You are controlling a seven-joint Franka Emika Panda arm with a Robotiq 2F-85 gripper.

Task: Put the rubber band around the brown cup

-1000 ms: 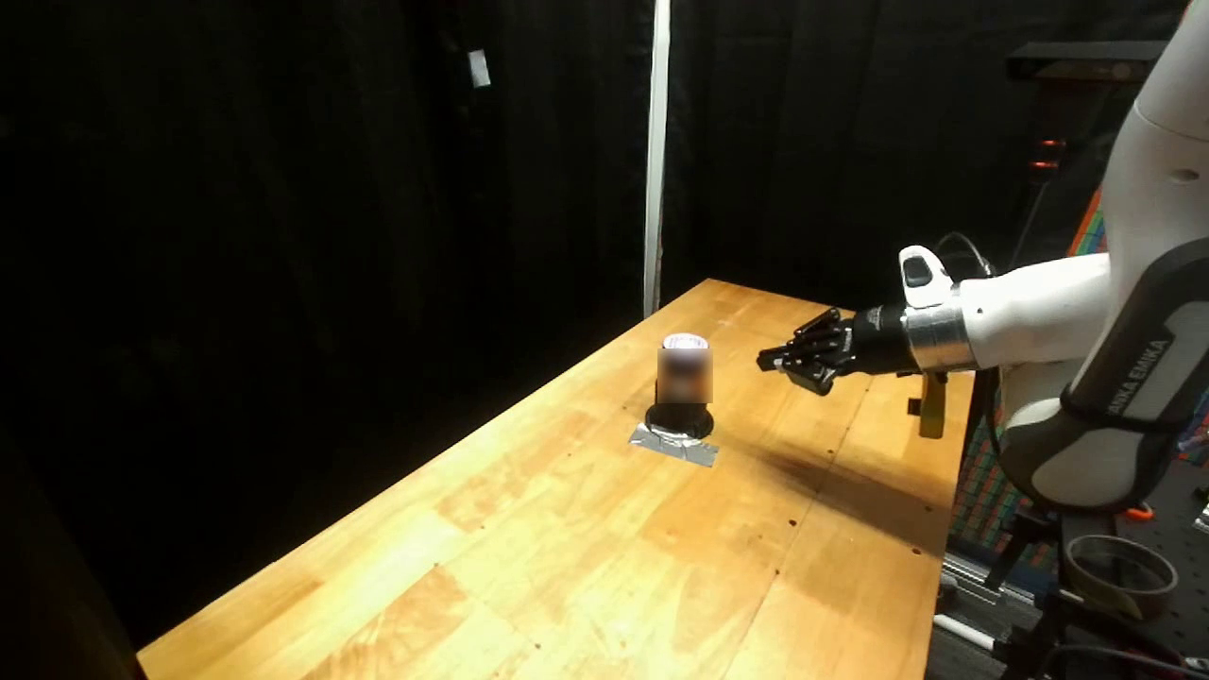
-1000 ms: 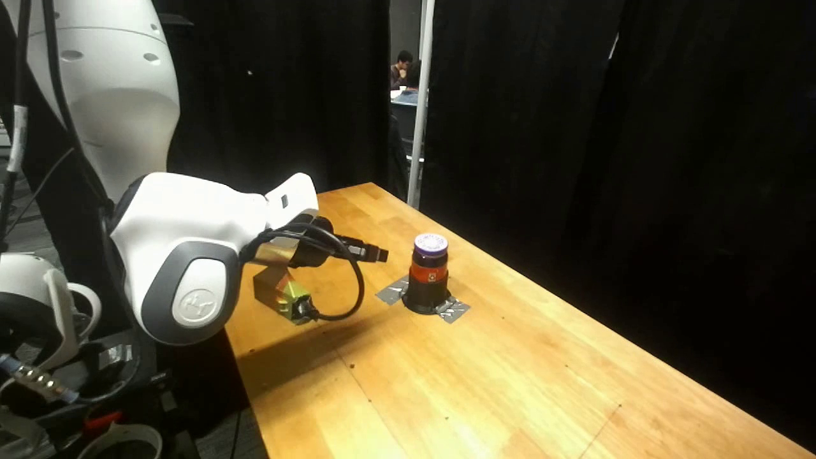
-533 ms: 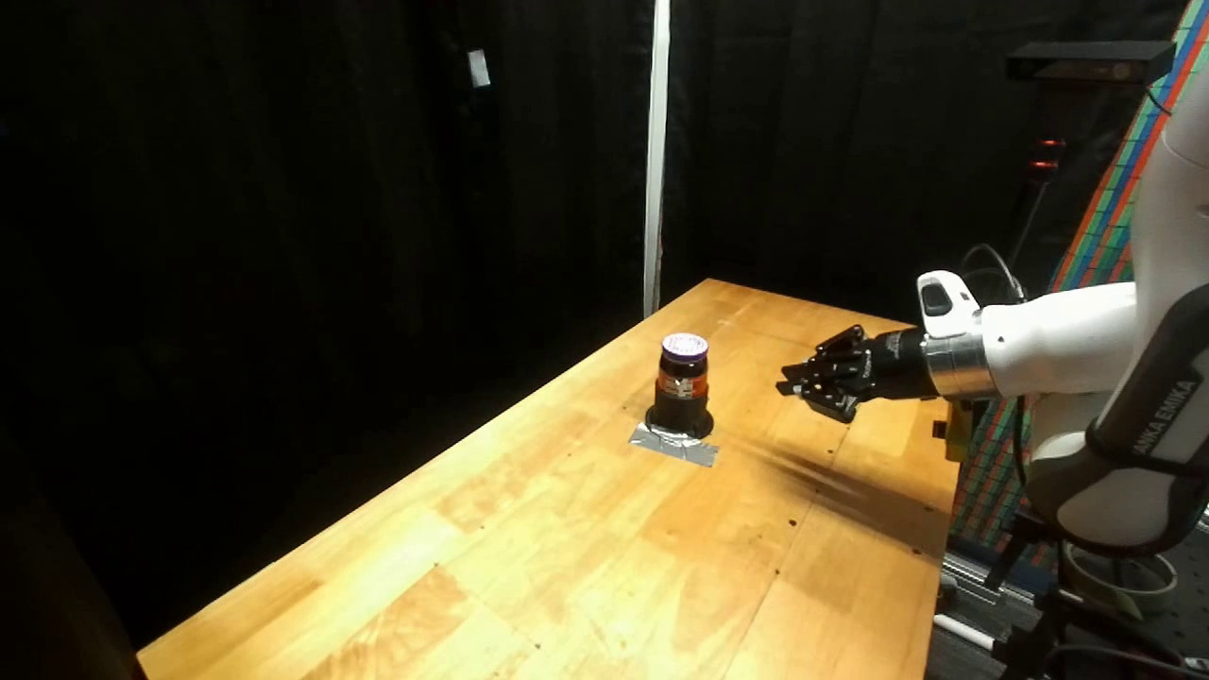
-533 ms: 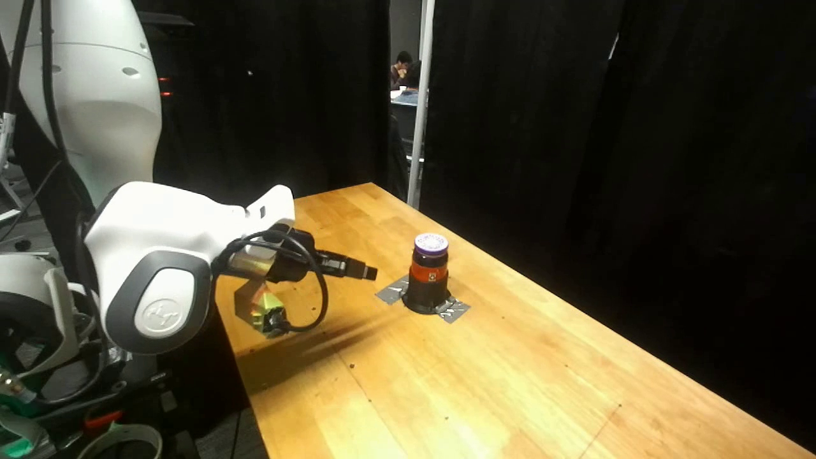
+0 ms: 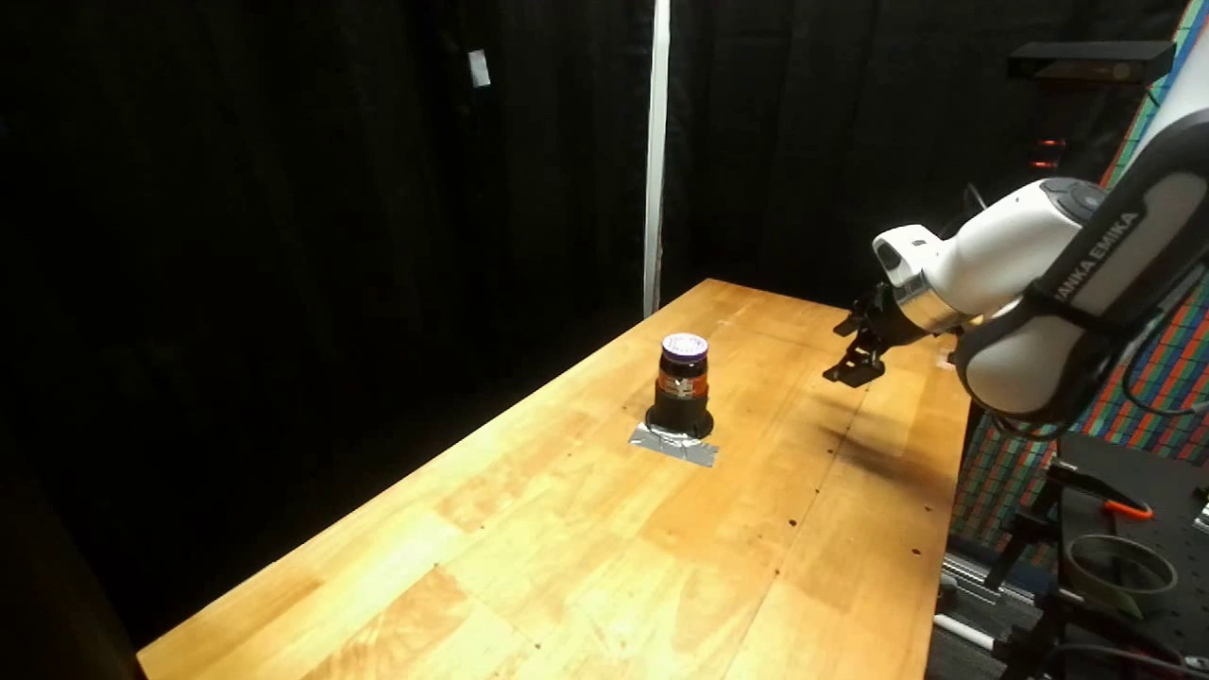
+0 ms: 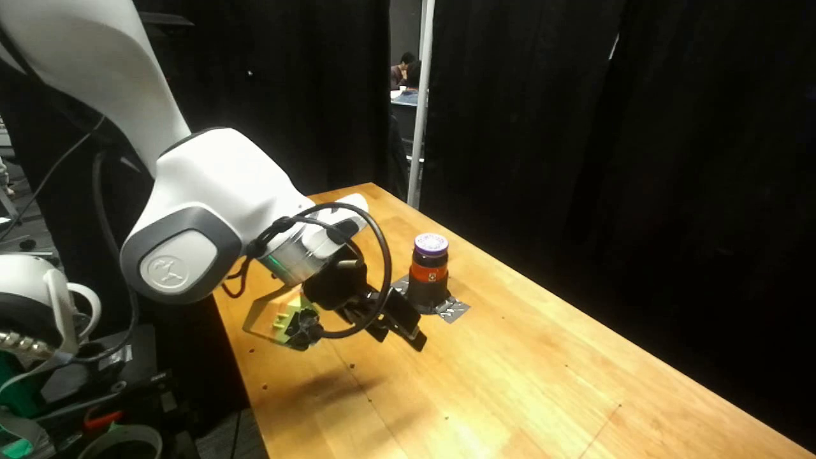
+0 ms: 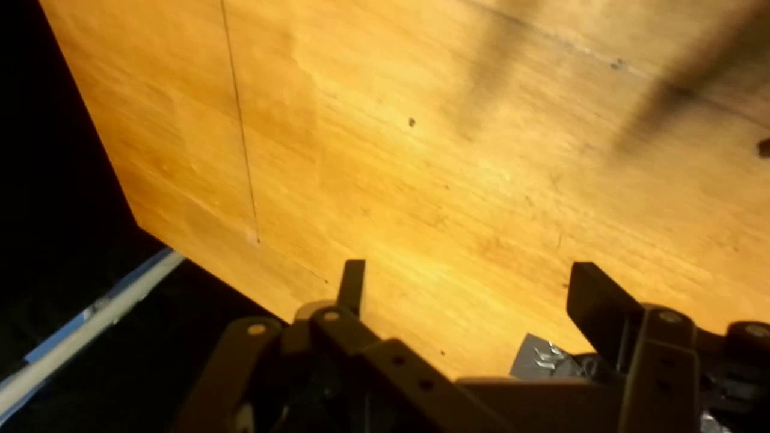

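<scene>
The brown cup (image 5: 684, 387) (image 6: 429, 271) is a dark upright cylinder with an orange band and a white, purple-rimmed top. It stands in a black foot (image 5: 678, 417) taped to the wooden table. My gripper (image 5: 839, 351) (image 6: 400, 340) hangs above the table, apart from the cup and tilted downward. In the wrist view the gripper (image 7: 469, 267) is open, its two fingertips wide apart and only bare wood between them. A corner of the foot's tape shows there, and the cup itself is mostly hidden behind a finger. The rubber band is hidden or out of view.
Grey tape (image 5: 675, 444) (image 6: 454, 310) lies flat at the foot's sides. Black curtains and a pale pole (image 5: 655, 161) stand behind the table (image 5: 567, 567). A side cart (image 5: 1143, 491) carries a round ring (image 5: 1122, 571). A cable (image 6: 386, 255) loops out beside the wrist.
My gripper first drew back from the cup with its fingers together. Since then the wrist has tipped downward and swung round, and the fingers have opened. The cup has stayed in place.
</scene>
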